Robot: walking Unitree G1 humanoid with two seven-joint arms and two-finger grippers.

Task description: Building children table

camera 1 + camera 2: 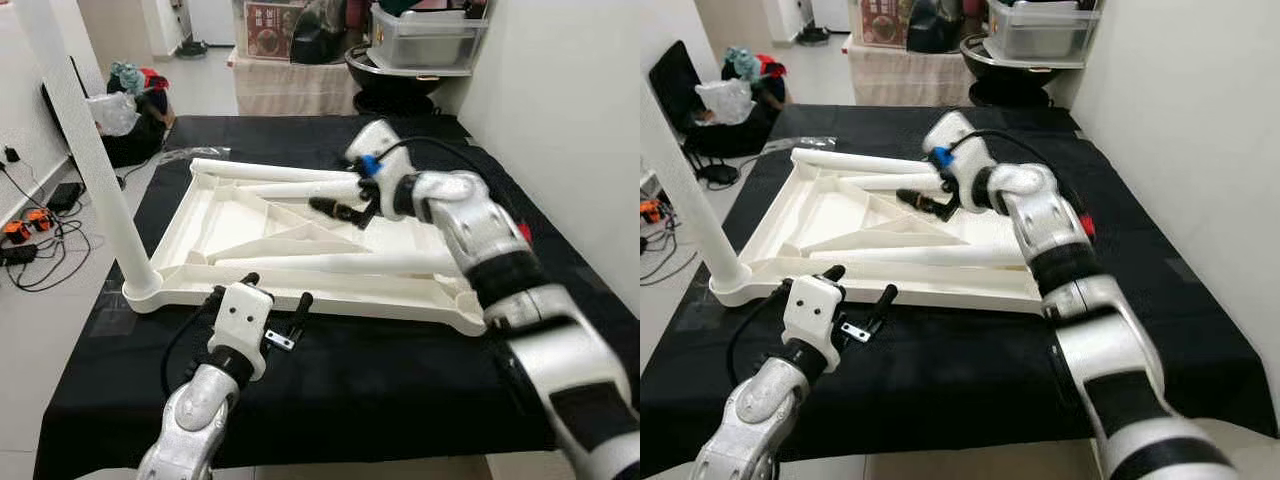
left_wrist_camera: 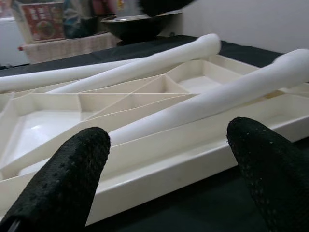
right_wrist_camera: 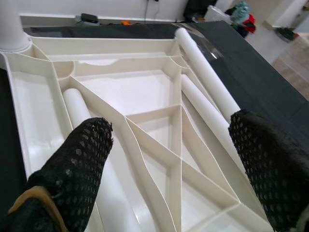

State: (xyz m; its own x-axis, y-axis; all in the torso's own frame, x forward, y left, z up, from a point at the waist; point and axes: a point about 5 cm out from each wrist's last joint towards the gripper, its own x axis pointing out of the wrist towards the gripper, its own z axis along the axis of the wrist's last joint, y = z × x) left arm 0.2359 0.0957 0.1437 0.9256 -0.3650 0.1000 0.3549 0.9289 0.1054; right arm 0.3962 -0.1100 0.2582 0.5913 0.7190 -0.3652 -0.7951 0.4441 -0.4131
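Glossy white plastic tabletop (image 1: 240,225) on matt black cloth (image 1: 400,370).

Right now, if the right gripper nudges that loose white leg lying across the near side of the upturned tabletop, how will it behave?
The loose leg looks round and smooth, so it would probably roll or slide along the tabletop's ribs. It seems stiff, hollow plastic, likely light. The open right gripper may slip on it.

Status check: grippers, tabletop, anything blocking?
Left gripper open, at near edge of upturned tabletop. Right gripper open, over its ribs. One leg standing fitted; three loose legs lie on it. Nothing blocking.
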